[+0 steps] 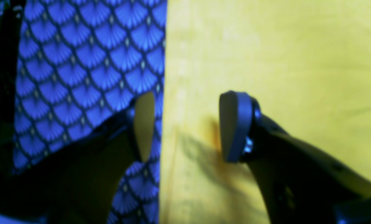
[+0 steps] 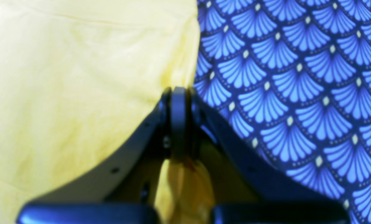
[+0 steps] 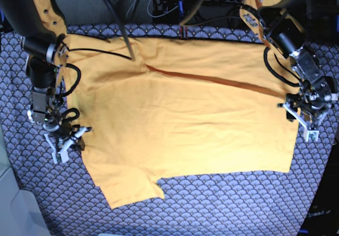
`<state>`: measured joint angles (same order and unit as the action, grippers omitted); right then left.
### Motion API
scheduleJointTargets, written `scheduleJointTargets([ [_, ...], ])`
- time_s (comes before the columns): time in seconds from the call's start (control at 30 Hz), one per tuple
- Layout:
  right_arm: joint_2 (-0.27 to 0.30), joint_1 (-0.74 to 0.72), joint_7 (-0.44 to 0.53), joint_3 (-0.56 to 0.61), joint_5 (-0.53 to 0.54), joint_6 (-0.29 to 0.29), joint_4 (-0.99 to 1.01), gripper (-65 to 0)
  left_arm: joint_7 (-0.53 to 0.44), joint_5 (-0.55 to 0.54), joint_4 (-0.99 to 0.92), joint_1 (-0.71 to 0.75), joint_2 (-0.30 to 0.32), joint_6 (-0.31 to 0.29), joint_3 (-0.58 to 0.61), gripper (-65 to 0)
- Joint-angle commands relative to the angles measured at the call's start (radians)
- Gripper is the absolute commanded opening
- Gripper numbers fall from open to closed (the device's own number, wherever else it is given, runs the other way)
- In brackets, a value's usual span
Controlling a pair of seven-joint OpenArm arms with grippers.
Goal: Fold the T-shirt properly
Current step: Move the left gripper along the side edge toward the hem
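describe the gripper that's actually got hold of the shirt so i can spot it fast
Find the big yellow-orange T-shirt spread over the blue scallop-patterned cloth. In the base view, go to its left edge: the right gripper sits there, shut on the hem. The left gripper, at the opposite edge, stands open, holding nothing.

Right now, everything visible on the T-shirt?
The T-shirt is plain yellow-orange, soft cotton by its look, no print. It lies spread nearly flat on the scallop-patterned cloth, lightly wrinkled, with one diagonal crease. A short sleeve points toward the lower left. The right hand is shut on its edge; the left hand straddles the opposite edge, open.
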<state>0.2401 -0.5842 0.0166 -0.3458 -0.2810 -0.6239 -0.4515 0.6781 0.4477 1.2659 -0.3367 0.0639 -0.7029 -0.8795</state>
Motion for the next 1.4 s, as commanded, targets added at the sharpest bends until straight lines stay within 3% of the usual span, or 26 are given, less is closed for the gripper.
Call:
scheduleJointTargets([
  [0.0,0.012,-0.027,0.018,0.001,0.006,-0.003,-0.011,-65.0,-0.021,-0.008,0.016,-0.035,0.015,0.005,0.006,-32.2],
  [0.17,0.014,-0.023,0.018,-0.002,0.007,-0.004,-0.011,-65.0,-0.022,-0.007,-0.022,-0.097,0.018,0.005,0.007,-32.2],
  [0.23,0.014,-0.026,0.018,-0.003,0.009,-0.004,-0.011,-65.0,-0.041,-0.007,-0.087,-0.135,0.047,0.005,0.007,-32.2],
  [0.4,0.011,-0.012,0.007,-0.005,0.012,-0.074,-0.103,-65.0,-0.094,-0.007,-0.242,-0.175,0.089,0.005,0.007,-32.2],
  [0.77,0.006,0.028,-0.02,-0.006,0.012,-0.074,-0.221,-65.0,-0.298,-0.008,-0.282,-0.184,0.089,0.005,0.006,-32.2],
  [0.93,0.005,0.046,-0.02,-0.006,0.012,-0.074,-0.221,-65.0,-0.395,-0.011,-0.389,-0.22,0.1,0.214,0.007,-32.2],
  [1.27,-0.003,0.048,-0.02,-0.005,0.01,-0.074,-0.221,-65.0,-0.473,-0.013,-0.719,-0.37,0.205,0.243,0.033,-32.2],
  [1.37,-0.002,0.048,-0.02,-0.005,0.01,-0.074,-0.221,-65.0,-0.558,-0.005,-0.799,-0.408,0.213,0.306,0.038,-32.2],
])
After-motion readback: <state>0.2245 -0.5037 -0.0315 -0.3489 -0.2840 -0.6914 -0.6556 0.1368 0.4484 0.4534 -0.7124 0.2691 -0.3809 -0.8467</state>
